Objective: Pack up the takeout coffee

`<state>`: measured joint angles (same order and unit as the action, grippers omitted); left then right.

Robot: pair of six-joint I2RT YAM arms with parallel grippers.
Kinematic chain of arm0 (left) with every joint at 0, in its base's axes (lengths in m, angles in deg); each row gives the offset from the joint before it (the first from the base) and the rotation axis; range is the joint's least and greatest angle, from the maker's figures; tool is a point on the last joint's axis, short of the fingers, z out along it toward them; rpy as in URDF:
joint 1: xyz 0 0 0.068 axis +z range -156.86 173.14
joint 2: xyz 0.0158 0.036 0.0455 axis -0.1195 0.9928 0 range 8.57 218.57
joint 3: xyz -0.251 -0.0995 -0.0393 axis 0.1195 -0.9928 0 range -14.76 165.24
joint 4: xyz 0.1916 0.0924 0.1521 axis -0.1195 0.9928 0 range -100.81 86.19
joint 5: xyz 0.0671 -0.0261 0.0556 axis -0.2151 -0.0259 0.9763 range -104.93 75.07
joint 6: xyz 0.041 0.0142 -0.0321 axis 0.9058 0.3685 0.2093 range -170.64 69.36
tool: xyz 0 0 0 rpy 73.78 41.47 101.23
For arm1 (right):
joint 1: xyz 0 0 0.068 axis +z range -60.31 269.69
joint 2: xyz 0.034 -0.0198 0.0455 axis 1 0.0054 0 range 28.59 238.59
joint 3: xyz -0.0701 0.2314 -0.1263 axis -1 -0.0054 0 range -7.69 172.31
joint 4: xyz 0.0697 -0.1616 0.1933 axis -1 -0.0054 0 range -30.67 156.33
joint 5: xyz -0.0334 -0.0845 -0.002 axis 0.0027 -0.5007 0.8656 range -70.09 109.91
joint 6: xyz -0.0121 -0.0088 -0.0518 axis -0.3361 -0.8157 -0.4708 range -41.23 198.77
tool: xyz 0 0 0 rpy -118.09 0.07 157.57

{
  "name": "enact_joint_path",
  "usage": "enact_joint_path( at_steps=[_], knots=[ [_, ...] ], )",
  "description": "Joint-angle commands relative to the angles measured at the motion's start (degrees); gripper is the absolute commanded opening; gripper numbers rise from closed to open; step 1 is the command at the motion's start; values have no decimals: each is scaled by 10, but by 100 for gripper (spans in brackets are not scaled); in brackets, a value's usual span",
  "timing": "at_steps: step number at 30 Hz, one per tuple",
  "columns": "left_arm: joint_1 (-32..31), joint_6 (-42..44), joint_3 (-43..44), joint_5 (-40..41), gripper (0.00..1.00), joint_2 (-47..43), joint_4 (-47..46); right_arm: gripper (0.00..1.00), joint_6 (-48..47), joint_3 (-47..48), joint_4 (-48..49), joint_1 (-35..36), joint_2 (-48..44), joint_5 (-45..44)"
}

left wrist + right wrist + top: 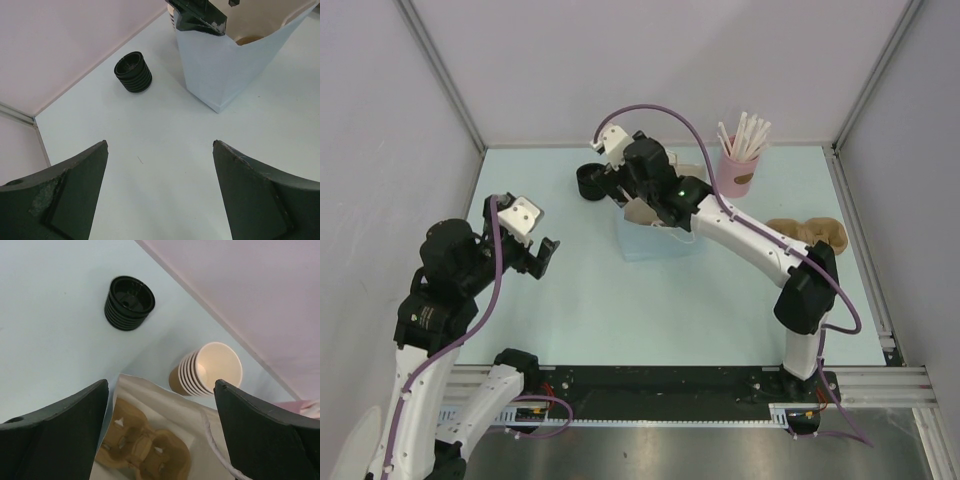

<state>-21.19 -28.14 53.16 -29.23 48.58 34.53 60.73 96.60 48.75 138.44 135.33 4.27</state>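
Observation:
The takeout coffee's cups, lids and carriers are in view. A white paper bag (658, 238) stands open mid-table, with a brown cardboard cup carrier (142, 447) lying inside it. My right gripper (161, 382) hangs open just above the bag's mouth (165, 402), and nothing is between its fingers. A stack of black lids (129, 302) stands upright just beyond the bag. My left gripper (160, 143) is open and empty over bare table, left of the bag (220, 65) and well short of the lids (133, 72).
A stack of lidless brown cups (207, 370) stands upright behind the bag. A pink cup of white sticks (735, 172) stands at the back right. More brown carriers (810, 232) lie at the right edge. Walls close in the table's left, back and right.

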Motion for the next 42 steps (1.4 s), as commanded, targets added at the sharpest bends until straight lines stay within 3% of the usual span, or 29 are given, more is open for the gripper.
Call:
enact_joint_path(
  at_steps=[1,7,20,31,42],
  knots=[
    [5,-12,-3,-14,91,-1,-18,93,-29,63,-102,25,25,-83],
    [6,-13,-1,-17,91,-4,-14,98,-2,150,-252,32,87,-86],
    [11,-16,-7,-25,91,-5,-16,99,-7,152,-309,48,131,-170],
    [13,-16,-12,-27,91,-7,-17,100,-33,166,-294,59,163,-281],
    [13,-15,-15,-28,91,-10,-17,100,-121,132,-203,89,146,-401]
  ],
)
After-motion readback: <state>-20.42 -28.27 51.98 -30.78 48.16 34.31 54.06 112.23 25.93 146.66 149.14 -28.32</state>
